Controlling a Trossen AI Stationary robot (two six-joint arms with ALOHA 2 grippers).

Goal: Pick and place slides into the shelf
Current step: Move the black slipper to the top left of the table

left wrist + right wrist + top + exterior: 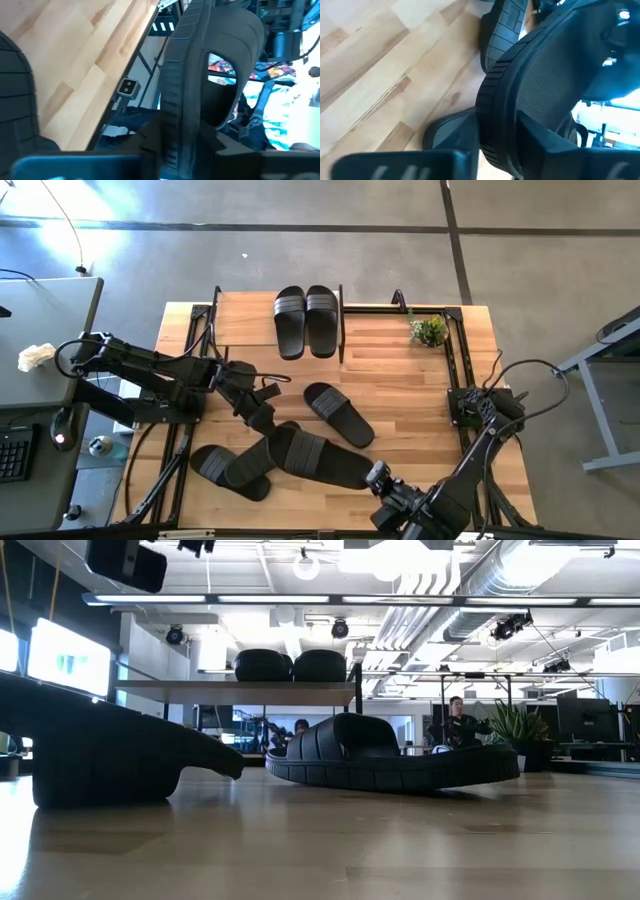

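Two black slides point(306, 320) lie side by side on the shelf's light board point(245, 318) at the table's far edge. One slide point(338, 413) rests sole down mid-table, and two more point(230, 468) overlap near the front left. Another slide point(320, 458) hangs between both arms above the table's front. My left gripper point(268, 423) is shut on its left end and my right gripper point(375, 478) on its right end. In the low view, the shelf point(235, 690) stands behind the mid-table slide point(390, 755). My left gripper pinches the slide's sole edge point(170, 125) at its left end between its two fingers, coming from the table's left and slanting down. The slide lies roughly level in the hold, strap point(225, 60) up, clear of the table. My right gripper pinches the sole edge point(495, 115) at the slide's opposite end between its two fingers point(450, 132). It comes from the table's near right, slanting down. The slide runs away from the fingers, lifted clear of the wood.
A small green plant point(428, 330) stands at the table's far right corner. The shelf's black frame point(343, 330) borders the two stored slides on their right. Bare wood point(420, 410) shows on the table's right half.
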